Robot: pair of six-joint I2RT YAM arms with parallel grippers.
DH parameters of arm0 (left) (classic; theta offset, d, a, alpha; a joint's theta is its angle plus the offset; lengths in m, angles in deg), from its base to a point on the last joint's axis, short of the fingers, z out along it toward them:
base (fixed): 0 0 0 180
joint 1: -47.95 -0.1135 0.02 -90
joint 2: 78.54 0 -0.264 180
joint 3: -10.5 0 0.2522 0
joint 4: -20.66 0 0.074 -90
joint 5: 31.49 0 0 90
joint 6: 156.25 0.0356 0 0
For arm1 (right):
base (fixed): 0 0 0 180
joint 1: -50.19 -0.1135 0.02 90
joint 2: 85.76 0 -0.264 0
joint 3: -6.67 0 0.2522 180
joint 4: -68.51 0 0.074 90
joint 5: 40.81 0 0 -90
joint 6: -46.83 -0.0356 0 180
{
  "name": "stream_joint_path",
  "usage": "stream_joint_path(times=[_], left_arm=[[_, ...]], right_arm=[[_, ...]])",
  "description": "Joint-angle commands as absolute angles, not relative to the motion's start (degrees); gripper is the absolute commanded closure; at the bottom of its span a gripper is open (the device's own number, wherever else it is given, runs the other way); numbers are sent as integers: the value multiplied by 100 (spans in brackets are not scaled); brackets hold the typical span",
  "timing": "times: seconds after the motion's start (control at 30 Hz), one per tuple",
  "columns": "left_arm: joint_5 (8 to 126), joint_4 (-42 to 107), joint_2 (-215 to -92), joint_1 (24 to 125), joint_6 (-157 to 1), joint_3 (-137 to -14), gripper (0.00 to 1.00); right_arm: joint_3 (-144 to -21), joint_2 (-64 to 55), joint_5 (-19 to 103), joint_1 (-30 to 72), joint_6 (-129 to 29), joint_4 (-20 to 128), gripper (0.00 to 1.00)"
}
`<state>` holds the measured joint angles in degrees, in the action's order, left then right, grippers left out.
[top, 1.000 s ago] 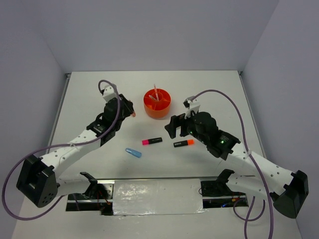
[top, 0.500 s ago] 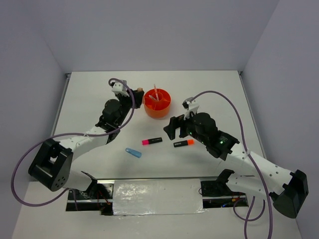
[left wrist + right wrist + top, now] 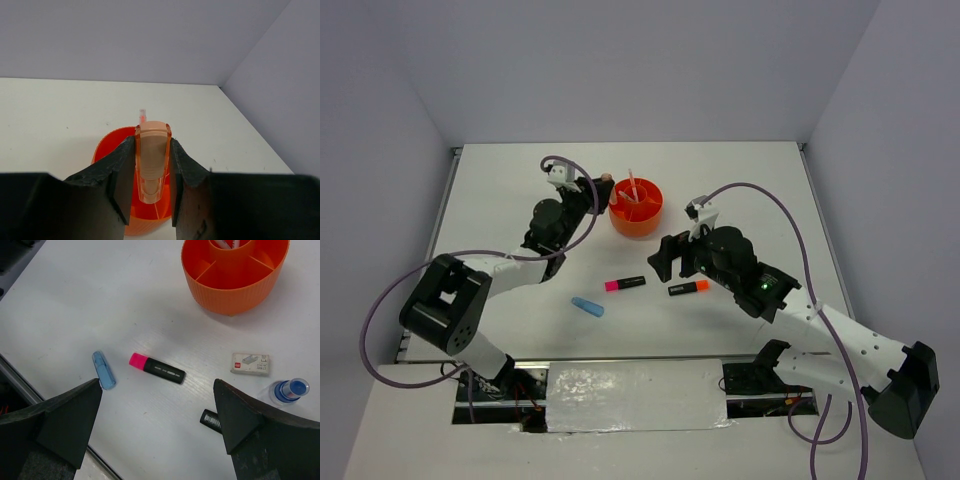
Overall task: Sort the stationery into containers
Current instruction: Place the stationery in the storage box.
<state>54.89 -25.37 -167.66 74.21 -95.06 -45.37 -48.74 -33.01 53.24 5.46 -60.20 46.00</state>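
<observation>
**As the left arm held an orange capsule at the tub, the right one hung open over the loose items**

While the left gripper (image 3: 152,172) pinched the orange capsule (image 3: 152,155) upright between its fingers, it hovered just beside the left rim of the orange tub (image 3: 636,226). Whether the capsule stood over a compartment could not be told. A pink pen (image 3: 631,186) leaned in the tub's central cup (image 3: 231,251). The right gripper (image 3: 156,387) had its fingers spread wide and held nothing. It hung above the table (image 3: 500,190), in front of the tub. Below it lay the pink highlighter (image 3: 157,368), with the blue capsule (image 3: 103,370) to its left. The white eraser (image 3: 250,363) and the blue-capped bottle (image 3: 287,391) sat close together near the tub. The orange highlighter (image 3: 688,288) lay by the right arm
</observation>
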Motion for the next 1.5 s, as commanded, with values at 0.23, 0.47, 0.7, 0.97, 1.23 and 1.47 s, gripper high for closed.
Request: stream_joint_path(times=[0.23,0.47,0.7,0.97,1.23,1.47], left_arm=[[5772,-3756,-17354,7221,-9859,-4528,100],[5947,-4019,-17750,7107,-10034,-4624,96],[6062,-4178,-18039,7080,-10131,-4668,92],[6088,-4204,-18303,7080,-10254,-4809,88],[5948,-4055,-18339,7080,-10246,-4756,66],[6009,-4143,-18058,7063,-10307,-4563,43]], right_arm=[[-5077,-2996,5209,572,-5872,4851,0],[-5103,-2899,5182,572,-5837,4930,0],[-5086,-2960,5191,572,-5784,4939,0],[-5059,-2934,5095,564,-5732,4948,0],[-5059,-2890,4963,572,-5688,4965,0],[-5086,-2811,4945,572,-5688,4991,0]])
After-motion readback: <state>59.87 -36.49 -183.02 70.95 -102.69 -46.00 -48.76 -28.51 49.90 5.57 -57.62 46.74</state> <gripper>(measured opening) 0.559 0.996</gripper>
